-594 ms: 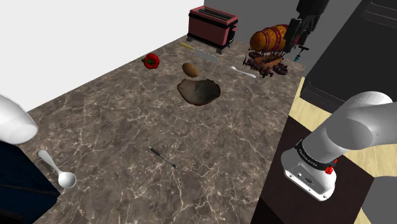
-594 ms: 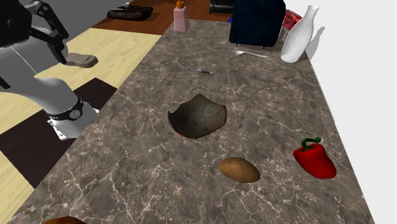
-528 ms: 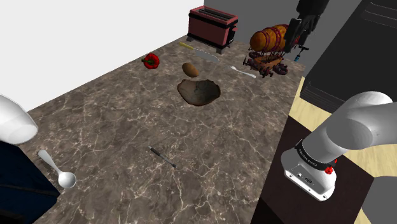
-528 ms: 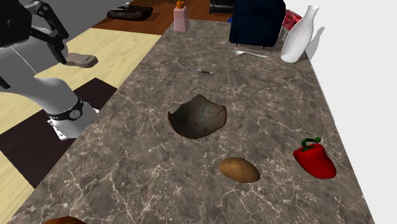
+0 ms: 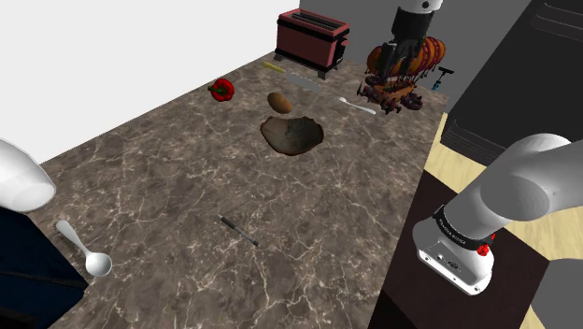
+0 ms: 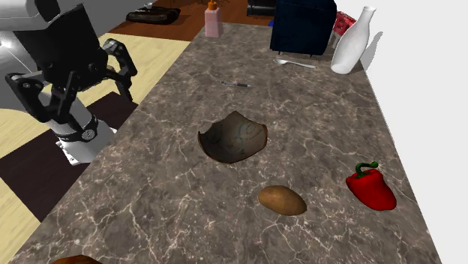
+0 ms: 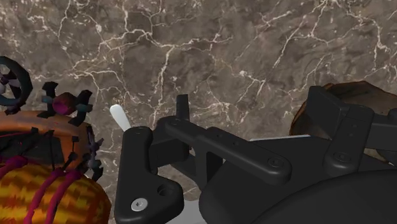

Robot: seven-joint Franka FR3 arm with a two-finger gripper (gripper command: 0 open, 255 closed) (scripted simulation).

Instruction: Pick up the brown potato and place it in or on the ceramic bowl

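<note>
The brown veined marble surface (image 5: 187,187) lies under even, rather dim light in the shoulder view, its pale veins crisp from edge to edge; the plain white wall (image 5: 112,56) beside it renders flat and bright; in the second exterior view the tall white bottle (image 6: 352,37) throws a soft grey shadow toward that view's right, so the light seems to come from its left; the brown oval potato (image 6: 282,200) sits on a faint dark contact shadow; the brown scalloped bowl (image 6: 232,137) is shaded inside; in the wrist view the all-black hand (image 7: 235,149) reads as a dark mass with thin grey edge highlights; a small silver screw (image 7: 139,204) on it glints.
</note>
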